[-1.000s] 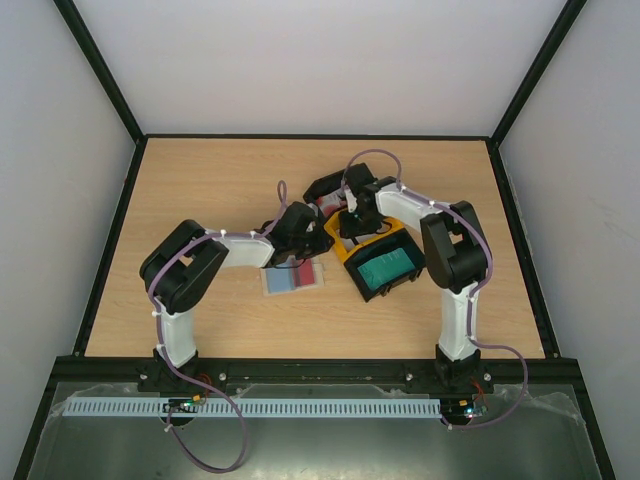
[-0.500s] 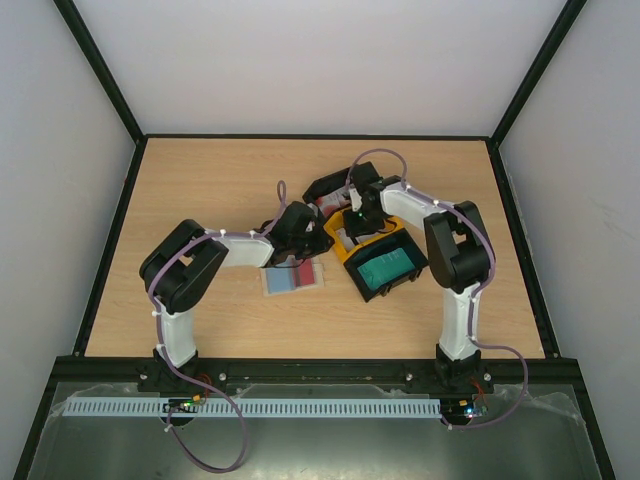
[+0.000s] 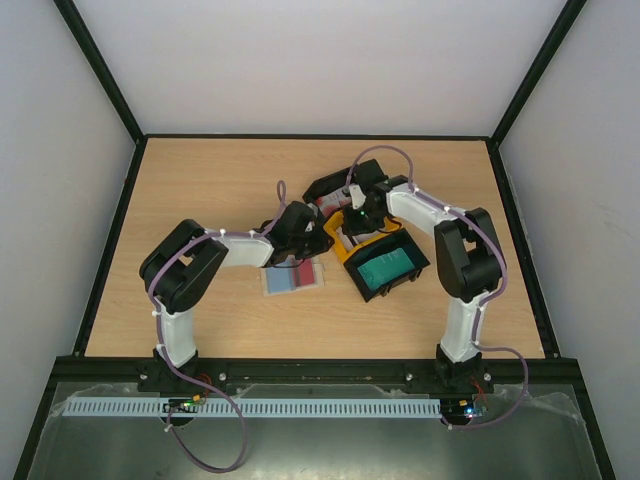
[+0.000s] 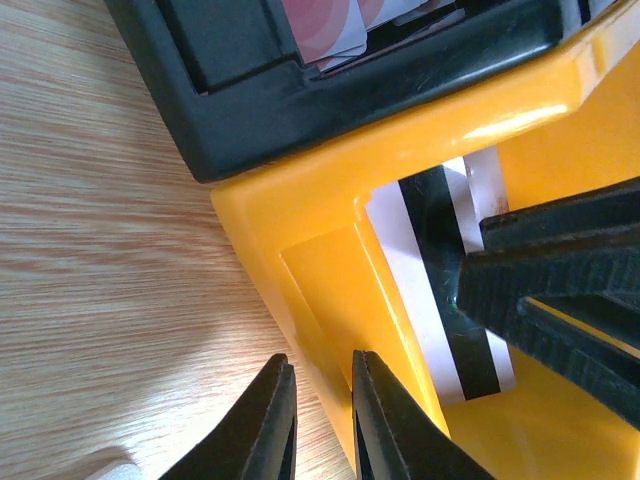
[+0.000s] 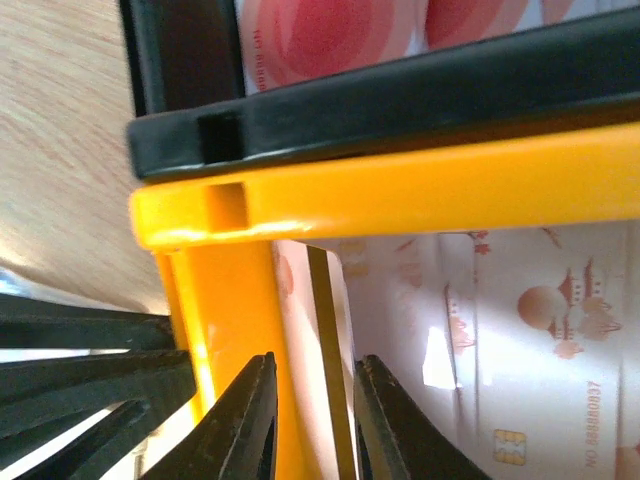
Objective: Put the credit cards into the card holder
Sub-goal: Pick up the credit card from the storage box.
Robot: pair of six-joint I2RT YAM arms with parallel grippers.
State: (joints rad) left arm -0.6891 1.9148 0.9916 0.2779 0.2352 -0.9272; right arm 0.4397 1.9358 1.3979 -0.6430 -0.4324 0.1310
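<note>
The black-and-yellow tray (image 3: 350, 277) sits mid-table. A whitish credit card with a dark stripe (image 5: 330, 330) stands on edge in its yellow compartment (image 5: 400, 190). My right gripper (image 5: 316, 365) is part open around this card (image 4: 430, 290). Another whitish card with red print (image 5: 500, 330) lies beside it. Red-and-white cards (image 5: 330, 30) fill one black compartment and a teal card (image 3: 385, 268) another. My left gripper (image 4: 320, 365) is shut on the tray's yellow wall (image 4: 330, 270). The card holder (image 3: 293, 278) lies flat in front of the tray, showing blue and red.
Both grippers (image 3: 318, 232) (image 3: 352, 222) meet at the tray's left end, fingers close together. The right gripper's fingers (image 4: 540, 290) show in the left wrist view. A black frame (image 3: 130, 220) borders the wooden table.
The right gripper has partly closed its fingers around the striped card and its wrist has risen slightly. The left arm has not moved.
</note>
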